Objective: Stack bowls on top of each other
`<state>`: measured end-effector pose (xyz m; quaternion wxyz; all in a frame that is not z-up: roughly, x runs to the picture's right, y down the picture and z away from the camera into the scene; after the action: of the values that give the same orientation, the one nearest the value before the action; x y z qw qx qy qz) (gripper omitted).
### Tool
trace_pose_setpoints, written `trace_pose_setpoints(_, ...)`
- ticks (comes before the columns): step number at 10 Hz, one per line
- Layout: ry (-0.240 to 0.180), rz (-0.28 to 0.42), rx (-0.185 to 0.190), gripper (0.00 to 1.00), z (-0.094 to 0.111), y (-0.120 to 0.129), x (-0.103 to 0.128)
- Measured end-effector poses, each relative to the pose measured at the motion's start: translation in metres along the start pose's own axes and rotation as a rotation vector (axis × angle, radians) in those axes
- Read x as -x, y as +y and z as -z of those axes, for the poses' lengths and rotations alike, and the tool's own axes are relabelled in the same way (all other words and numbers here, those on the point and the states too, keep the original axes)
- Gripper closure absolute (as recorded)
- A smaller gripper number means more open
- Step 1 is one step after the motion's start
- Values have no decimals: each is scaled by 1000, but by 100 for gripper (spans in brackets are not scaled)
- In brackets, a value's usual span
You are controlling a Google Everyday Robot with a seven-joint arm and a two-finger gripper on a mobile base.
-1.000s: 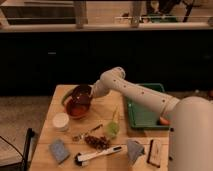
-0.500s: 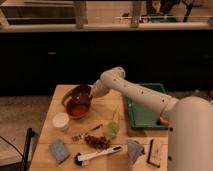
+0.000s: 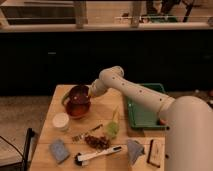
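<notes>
The dark maroon bowl (image 3: 76,94) sits tilted over the dark red bowl (image 3: 78,109) at the back left of the wooden table (image 3: 102,107). Only the red bowl's lower rim and side show beneath it. My gripper (image 3: 90,93) is at the maroon bowl's right rim, at the end of the white arm (image 3: 135,92) that reaches in from the lower right. A bit of green (image 3: 64,98) shows at the bowls' left side.
A white lidded tub (image 3: 60,121) stands just in front of the bowls. A green tray (image 3: 145,107) lies at the right. Nearer the front lie a fork (image 3: 86,133), a dark cluster (image 3: 97,142), a green piece (image 3: 113,129), a blue sponge (image 3: 59,150), a brush (image 3: 97,155) and a grey cloth (image 3: 134,150).
</notes>
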<state>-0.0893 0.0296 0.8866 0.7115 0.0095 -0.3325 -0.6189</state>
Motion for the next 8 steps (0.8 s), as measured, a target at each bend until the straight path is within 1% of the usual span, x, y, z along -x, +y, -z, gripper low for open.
trace_pose_setpoints(2, -59, 32, -11, 100, -8, -11, 1)
trace_pose_setpoints(3, -84, 43, -13, 100, -10, -13, 2)
trace_pose_setpoints(5, -150, 80, -8, 100, -14, -20, 6)
trace_pose_setpoints(7, -190, 104, 5, 100, -15, -23, 11)
trace_pose_setpoints(8, -199, 110, 14, 100, -14, -21, 13)
